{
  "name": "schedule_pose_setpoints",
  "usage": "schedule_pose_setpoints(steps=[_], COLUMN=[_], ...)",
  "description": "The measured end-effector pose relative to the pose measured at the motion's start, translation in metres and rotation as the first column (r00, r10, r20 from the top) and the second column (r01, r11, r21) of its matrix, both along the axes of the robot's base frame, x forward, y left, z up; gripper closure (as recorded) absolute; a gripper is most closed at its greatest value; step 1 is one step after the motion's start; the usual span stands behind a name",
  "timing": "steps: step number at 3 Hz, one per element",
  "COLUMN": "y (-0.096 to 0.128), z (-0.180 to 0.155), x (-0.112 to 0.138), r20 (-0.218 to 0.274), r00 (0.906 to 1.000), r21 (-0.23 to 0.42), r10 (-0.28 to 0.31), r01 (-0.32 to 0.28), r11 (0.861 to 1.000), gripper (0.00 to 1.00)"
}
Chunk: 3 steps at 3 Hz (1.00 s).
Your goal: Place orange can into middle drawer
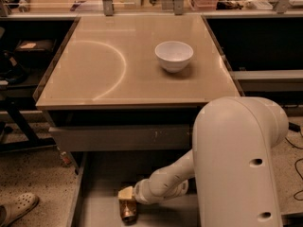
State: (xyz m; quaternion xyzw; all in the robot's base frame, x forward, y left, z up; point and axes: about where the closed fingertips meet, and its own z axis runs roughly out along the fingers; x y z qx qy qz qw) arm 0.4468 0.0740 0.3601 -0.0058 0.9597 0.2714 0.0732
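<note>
The orange can (pixel 129 213), shiny golden-orange, is low inside the open middle drawer (pixel 100 188), near the middle of its grey floor. My gripper (pixel 127 201) reaches into the drawer from the right on the white arm (pixel 163 186) and is opening to let go of the can. One pale finger (pixel 125 192) shows above the can. Whether the can rests on the floor or hangs just above it is not clear. My large white arm link (pixel 236 160) hides the drawer's right part.
A white bowl (pixel 173 55) stands on the tan tabletop (pixel 104 70) above. A shut grey drawer front with scratch marks (pixel 118 138) is just over the open drawer. A shoe (pixel 16 208) lies on the speckled floor at the left. Dark shelves flank the table.
</note>
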Motion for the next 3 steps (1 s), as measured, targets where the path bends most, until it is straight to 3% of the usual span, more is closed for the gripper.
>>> schedule_pose_setpoints(steps=[2,3], y=[0.0001,0.0001], z=[0.0000,0.0000], x=[0.0000,-0.0001], r20=[0.000,0.000], r00=[1.0000,1.0000], r21=[0.000,0.000], r10=[0.000,0.000], r01=[0.000,0.000], r11=[1.000,1.000], gripper=[0.12,0.00])
